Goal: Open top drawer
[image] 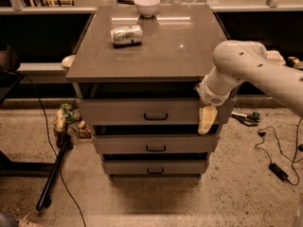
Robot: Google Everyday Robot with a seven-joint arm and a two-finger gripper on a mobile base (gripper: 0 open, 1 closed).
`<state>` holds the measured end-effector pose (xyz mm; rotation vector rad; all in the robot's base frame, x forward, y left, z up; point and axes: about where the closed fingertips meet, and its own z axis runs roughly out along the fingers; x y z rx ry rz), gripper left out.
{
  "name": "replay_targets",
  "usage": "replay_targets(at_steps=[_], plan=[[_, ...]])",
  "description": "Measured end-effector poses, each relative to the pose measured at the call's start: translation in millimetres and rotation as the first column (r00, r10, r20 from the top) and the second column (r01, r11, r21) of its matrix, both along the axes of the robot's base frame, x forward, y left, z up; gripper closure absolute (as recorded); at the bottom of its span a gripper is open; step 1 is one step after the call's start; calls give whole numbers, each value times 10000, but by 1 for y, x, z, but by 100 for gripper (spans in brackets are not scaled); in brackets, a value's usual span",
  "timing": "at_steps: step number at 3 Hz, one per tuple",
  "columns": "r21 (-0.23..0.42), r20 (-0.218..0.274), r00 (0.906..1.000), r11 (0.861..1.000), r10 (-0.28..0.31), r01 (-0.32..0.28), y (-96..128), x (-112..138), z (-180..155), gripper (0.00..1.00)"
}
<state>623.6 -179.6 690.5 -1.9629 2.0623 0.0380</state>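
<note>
Camera view: we log gripper (207, 119) at top drawer (123, 111) edge, off handle (155, 117), prob. approaching it; it's fully open.

Gripper (206, 123) before right end of top drawer (118, 111)

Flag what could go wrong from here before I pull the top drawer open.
1. The pincer hangs in front of the right end of the top drawer, well away from its black handle; a pull from there may slip off or skew the drawer.
2. The can lies on its side on the cabinet top; a jolt could set it rolling.
3. The arm crowds the cabinet's right front corner and might bump it.
</note>
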Motion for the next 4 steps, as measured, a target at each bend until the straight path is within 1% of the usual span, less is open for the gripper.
replay_targets(at_steps=[1,2,3,4], plan=[[-153,-163,9998,9998,150,-152,1,0,-8,0],[-721,-340,9985,9963,434,-457,-4,7,-34,0],[-1133,-433,9963,9904,746,-790,-7,13,-50,0],[-1341,-501,9941,9857,958,-1017,-8,16,-59,0]])
